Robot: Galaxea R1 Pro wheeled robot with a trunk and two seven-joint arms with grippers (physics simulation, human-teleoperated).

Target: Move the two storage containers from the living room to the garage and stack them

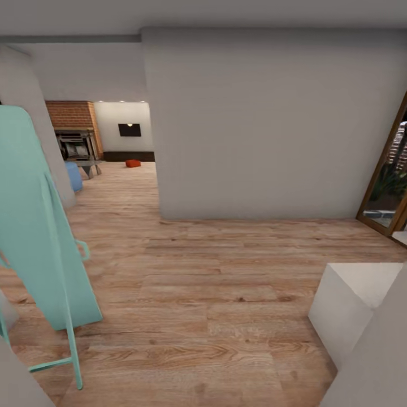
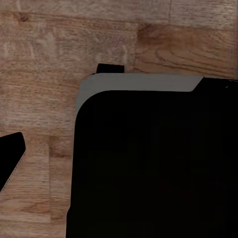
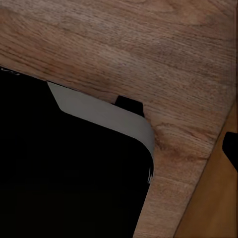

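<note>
One orange-red storage container (image 1: 133, 163) lies far off on the wood-plank floor of the living room (image 1: 121, 148), seen through the opening at the left, below the black wall TV (image 1: 129, 129). In the left wrist view one dark fingertip (image 2: 11, 157) shows out at the picture's edge over wood planks, with nothing against it. In the right wrist view another dark fingertip (image 3: 230, 148) also sits at the edge, holding nothing. The garage is out of view.
A teal ironing board (image 1: 39, 226) leans close at the left. A white wall block (image 1: 265, 130) fills the middle, a white box (image 1: 353, 308) stands near right, and a glass door (image 1: 393, 175) is at far right. A brick fireplace (image 1: 73, 127) and my black base (image 2: 153, 163) also show.
</note>
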